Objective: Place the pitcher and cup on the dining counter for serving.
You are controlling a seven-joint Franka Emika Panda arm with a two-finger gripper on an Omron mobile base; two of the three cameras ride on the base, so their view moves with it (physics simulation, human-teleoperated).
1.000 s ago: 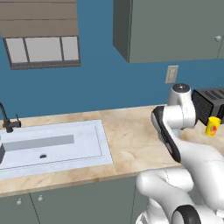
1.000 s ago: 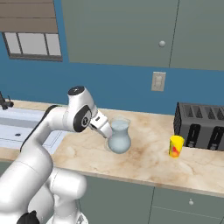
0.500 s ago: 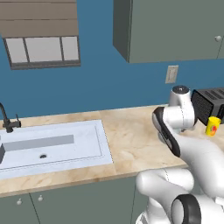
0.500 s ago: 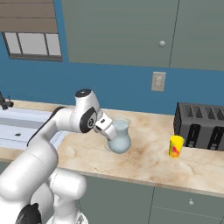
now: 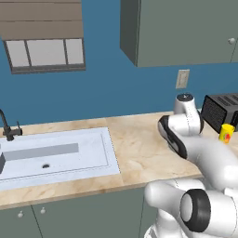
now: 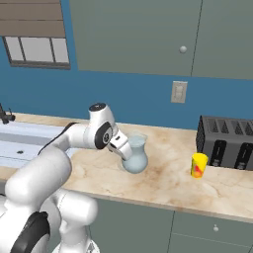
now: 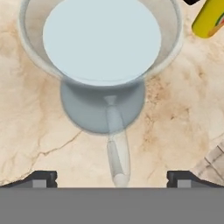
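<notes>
Pale blue-grey and see-through, the pitcher [image 6: 134,155] stands upright on the beige marble-look counter [image 6: 168,180] by the sink, and my gripper [image 7: 112,177] hangs beside it, at its handle side, with its jaws spread wide, holding nothing. In my hand view I look straight down into the pitcher's flared rim [image 7: 100,41]; its handle runs toward me between my two dark fingertips [image 7: 41,177], which stand well to either side and touch nothing. From the right base view my hand sits just beside the pitcher's neck, on its left.

The yellow cup [image 6: 198,165] stands upright on the same counter, to the right of the pitcher and apart from it, just in front of the black toaster [image 6: 227,142]. It carries a red mark on its side; I cannot make out any letters in it. In my hand view the cup [image 7: 210,17] peeks in at the top right corner.

The white sink [image 5: 51,155] lies to the left, with a dark tap [image 5: 7,128] at its back edge. A plain wall socket [image 6: 178,92] sits on the blue wall; no writing is readable on it or on the toaster.
</notes>
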